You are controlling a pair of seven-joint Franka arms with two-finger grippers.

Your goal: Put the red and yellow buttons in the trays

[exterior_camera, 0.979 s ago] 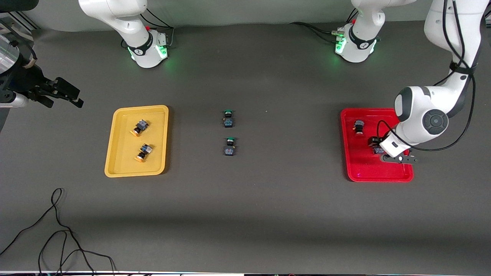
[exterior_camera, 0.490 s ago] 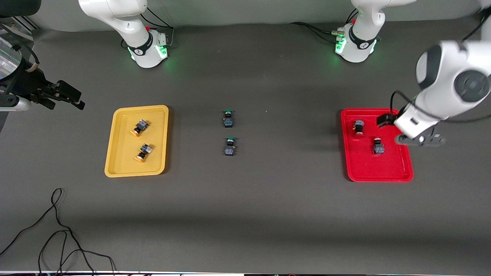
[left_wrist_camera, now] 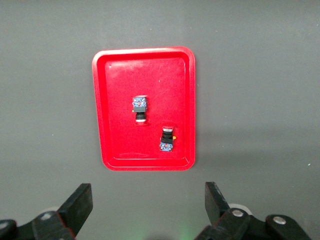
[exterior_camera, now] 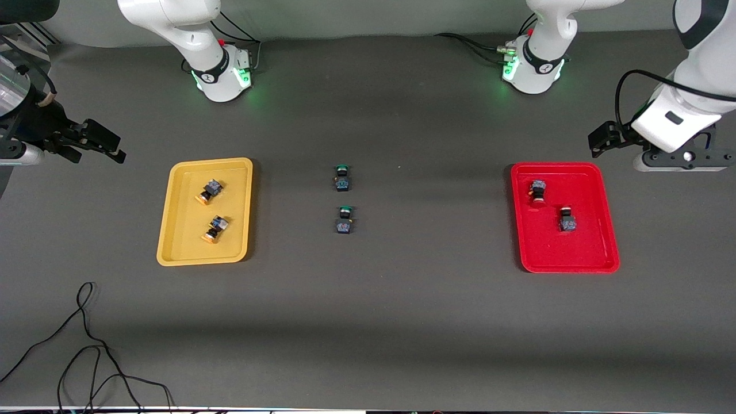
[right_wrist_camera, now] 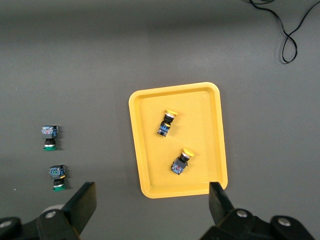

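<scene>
Two red buttons (exterior_camera: 538,192) (exterior_camera: 567,219) lie in the red tray (exterior_camera: 592,247), apart from each other. Both yellow buttons (exterior_camera: 209,191) (exterior_camera: 215,228) lie in the yellow tray (exterior_camera: 184,241). My left gripper (exterior_camera: 681,164) hangs open and empty over the table beside the red tray, toward the left arm's end. Its wrist view looks down on the red tray (left_wrist_camera: 100,110), both red buttons (left_wrist_camera: 140,107) (left_wrist_camera: 167,139) and the left gripper (left_wrist_camera: 147,205). My right gripper (exterior_camera: 106,144) waits open over the table's right-arm end; the right gripper (right_wrist_camera: 150,205) hangs beside the yellow tray (right_wrist_camera: 135,140).
Two green-capped switches (exterior_camera: 342,177) (exterior_camera: 344,219) lie on the dark mat midway between the trays. A loose black cable (exterior_camera: 86,345) curls near the front edge at the right arm's end. Both arm bases (exterior_camera: 221,75) (exterior_camera: 532,69) stand along the table's back.
My left gripper opened, left the second red button in the red tray, and rose away toward the left arm's end. The right arm has barely moved.
</scene>
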